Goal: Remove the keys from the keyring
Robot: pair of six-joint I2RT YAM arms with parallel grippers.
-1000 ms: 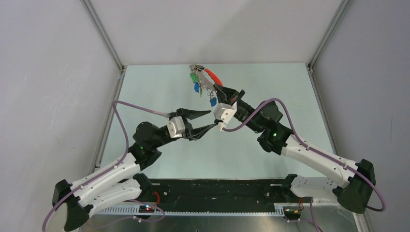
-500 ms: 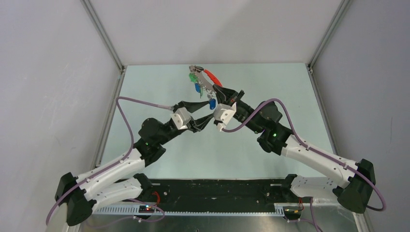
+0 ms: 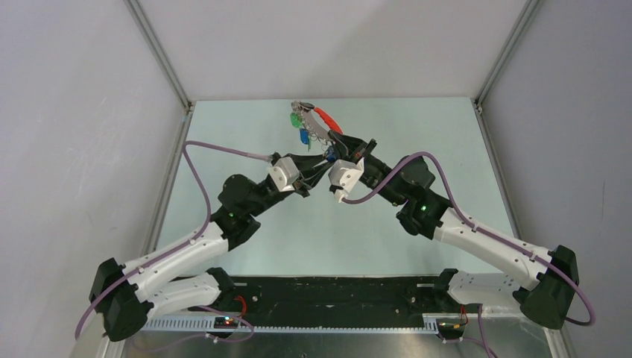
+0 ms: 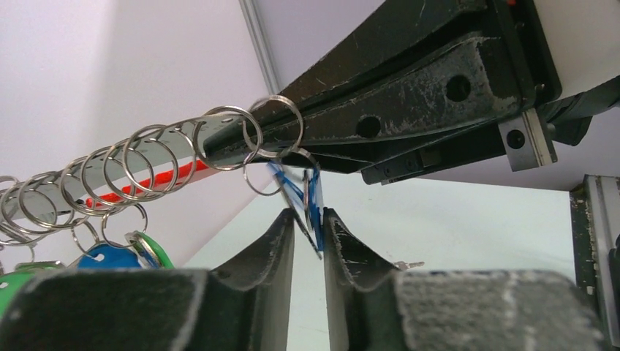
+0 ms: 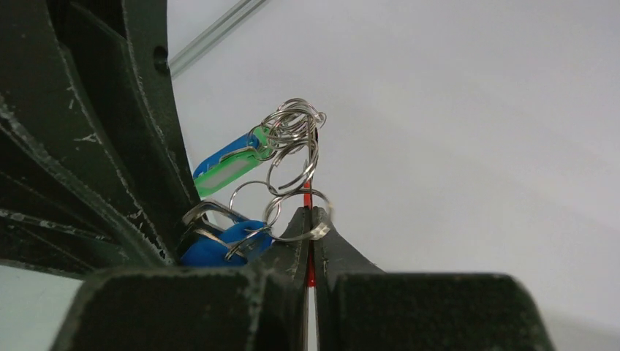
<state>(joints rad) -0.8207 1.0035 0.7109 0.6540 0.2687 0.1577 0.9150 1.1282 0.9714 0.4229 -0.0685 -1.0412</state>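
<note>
My right gripper (image 3: 333, 139) is shut on the red plastic loop (image 3: 328, 119) of the keyring and holds the bunch above the table's far middle. In the right wrist view the loop shows edge-on (image 5: 308, 196) between my right gripper's (image 5: 310, 219) closed fingers. Several metal rings (image 4: 146, 157) are threaded along the loop. Keys with a green tag (image 3: 296, 119) and a blue tag (image 3: 303, 136) hang from it. My left gripper (image 4: 308, 219) is shut on another blue-tagged key (image 4: 314, 199) that hangs from the ring nearest the right gripper's finger (image 4: 409, 110). It is also in the top view (image 3: 325, 158).
The pale green table (image 3: 320, 224) lies below, with grey walls on three sides. The tip of a small silver key (image 4: 406, 265) lies on the table beyond my left gripper's finger. The black base rail (image 3: 335, 294) runs along the near edge.
My left gripper has risen towards the bunch and moved right, then closed from half open onto the hanging blue-tagged key. The right arm has held the keyring still.
</note>
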